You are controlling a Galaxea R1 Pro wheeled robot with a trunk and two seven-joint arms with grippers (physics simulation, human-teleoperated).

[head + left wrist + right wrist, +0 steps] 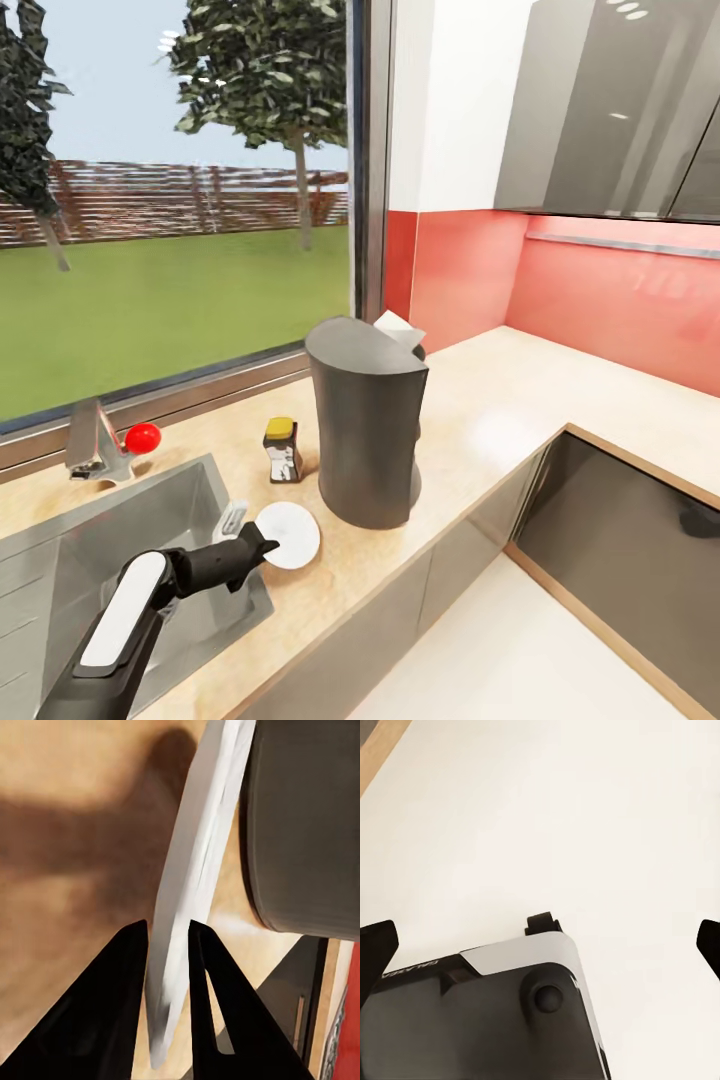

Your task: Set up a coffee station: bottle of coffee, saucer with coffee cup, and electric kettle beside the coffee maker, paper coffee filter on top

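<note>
White, flat round saucer (290, 534) sits clamped edge-on in the left claw (168, 945) over the kitchen countertop (480, 400)

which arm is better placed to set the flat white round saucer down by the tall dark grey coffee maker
Left: its gripper already pinches the flat white round saucer beside the tall dark grey coffee maker. The right gripper faces white floor.

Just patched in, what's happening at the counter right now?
The left gripper is closed on the rim of the saucer, holding it at the kitchen countertop between the sink and the coffee maker. The bottle of coffee already stands beside the machine, and a paper coffee filter sits on top. The right gripper hangs open over the pale floor.
</note>
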